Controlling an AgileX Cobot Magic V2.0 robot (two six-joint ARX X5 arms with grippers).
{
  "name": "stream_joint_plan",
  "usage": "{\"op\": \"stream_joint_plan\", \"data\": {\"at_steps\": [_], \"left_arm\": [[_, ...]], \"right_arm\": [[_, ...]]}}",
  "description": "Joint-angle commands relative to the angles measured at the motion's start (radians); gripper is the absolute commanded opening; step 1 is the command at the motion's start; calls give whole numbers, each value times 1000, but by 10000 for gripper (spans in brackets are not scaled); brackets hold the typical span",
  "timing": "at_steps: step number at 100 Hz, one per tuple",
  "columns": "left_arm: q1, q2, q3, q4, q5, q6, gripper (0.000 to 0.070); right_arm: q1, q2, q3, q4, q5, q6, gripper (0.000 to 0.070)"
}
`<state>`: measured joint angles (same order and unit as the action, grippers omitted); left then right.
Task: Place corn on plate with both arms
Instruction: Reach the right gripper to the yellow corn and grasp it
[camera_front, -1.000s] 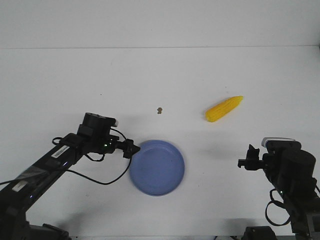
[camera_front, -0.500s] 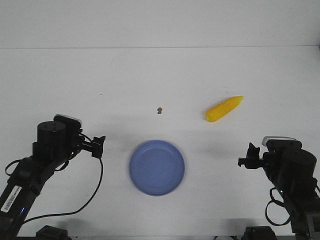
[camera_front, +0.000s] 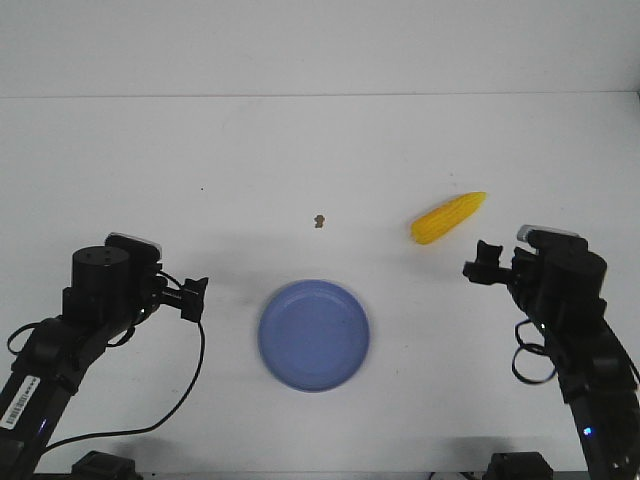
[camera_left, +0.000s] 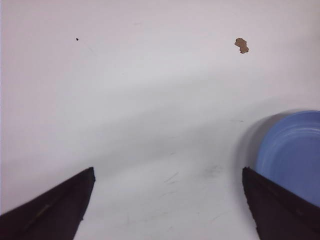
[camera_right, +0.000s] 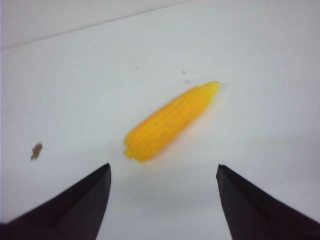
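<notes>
The yellow corn (camera_front: 448, 217) lies on the white table right of centre, its pointed tip toward the far right; it also shows in the right wrist view (camera_right: 170, 121). The blue plate (camera_front: 314, 334) sits near the table's front centre, and its rim shows in the left wrist view (camera_left: 295, 152). My right gripper (camera_front: 485, 262) is open and empty, a short way in front of and to the right of the corn. My left gripper (camera_front: 194, 297) is open and empty, left of the plate and apart from it.
A small brown speck (camera_front: 319, 220) lies on the table beyond the plate, left of the corn; it also shows in the left wrist view (camera_left: 241, 45) and the right wrist view (camera_right: 36, 150). The table's far edge (camera_front: 320, 96) meets a white wall.
My left arm drew back leftward from the plate's rim and now rests left of it. My right gripper has moved forward and left, closer to the corn. Corn and plate stay still.
</notes>
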<state>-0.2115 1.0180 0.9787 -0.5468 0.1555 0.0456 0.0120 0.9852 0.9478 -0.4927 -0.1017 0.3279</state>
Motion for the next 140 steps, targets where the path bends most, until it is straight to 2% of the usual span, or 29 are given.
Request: {"op": "stream_joint_plan", "data": {"at_steps": [1, 17, 54, 105, 140], "left_arm": [[-1, 7, 10, 2, -2, 2, 602], [-1, 7, 10, 1, -2, -5, 602], [-1, 7, 10, -2, -2, -6, 601], [-1, 7, 10, 3, -2, -5, 601], [-1, 7, 10, 2, -2, -5, 601]], "right_arm": [[0, 81, 21, 67, -4, 89, 449], [-19, 296, 71, 144, -4, 157, 449], [-19, 661, 282, 135, -3, 201, 449], [-19, 811, 356, 136, -5, 226, 449], [-19, 888, 356, 156, -82, 267, 449]]}}
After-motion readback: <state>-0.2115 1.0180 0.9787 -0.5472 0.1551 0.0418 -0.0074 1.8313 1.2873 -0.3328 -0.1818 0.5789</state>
